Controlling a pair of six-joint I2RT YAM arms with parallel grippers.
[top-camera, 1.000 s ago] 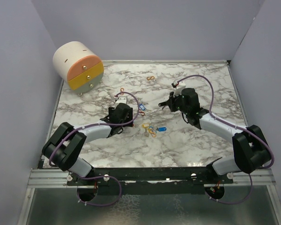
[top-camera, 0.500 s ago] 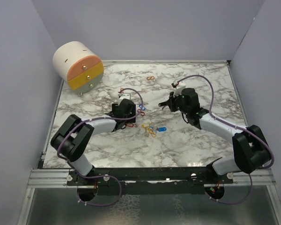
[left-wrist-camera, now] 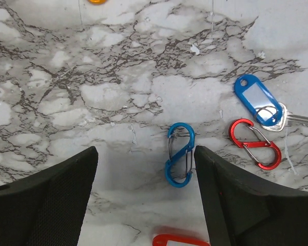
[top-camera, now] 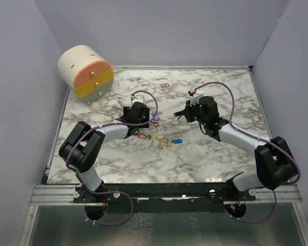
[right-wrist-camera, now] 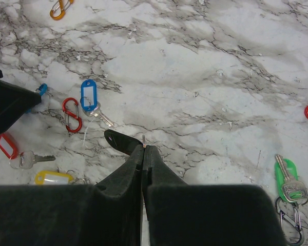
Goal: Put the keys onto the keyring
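Observation:
My left gripper (left-wrist-camera: 145, 156) is open and empty, low over the marble table; a blue S-shaped clip (left-wrist-camera: 179, 161) lies between its fingers, close to the right finger (left-wrist-camera: 231, 195). A red clip (left-wrist-camera: 255, 143) and a blue-tagged key (left-wrist-camera: 257, 99) lie just right of it, and a red tag (left-wrist-camera: 179, 240) is at the bottom edge. My right gripper (right-wrist-camera: 144, 148) is shut on a thin dark piece (right-wrist-camera: 120, 142) with a metal tip, held above the table. In the top view the left gripper (top-camera: 146, 120) and right gripper (top-camera: 184, 114) face each other.
More keys lie near the table's middle: yellow tag (right-wrist-camera: 52, 177), red tag (right-wrist-camera: 6, 145), green tag (right-wrist-camera: 288, 179), and a cluster (top-camera: 167, 142). An orange clip (top-camera: 165, 85) lies at the back. A round drawer unit (top-camera: 85, 72) stands at the back left.
My left gripper has moved away from the base, over the blue clip. A red-tagged key now lies uncovered closer to the base. The right arm has not moved.

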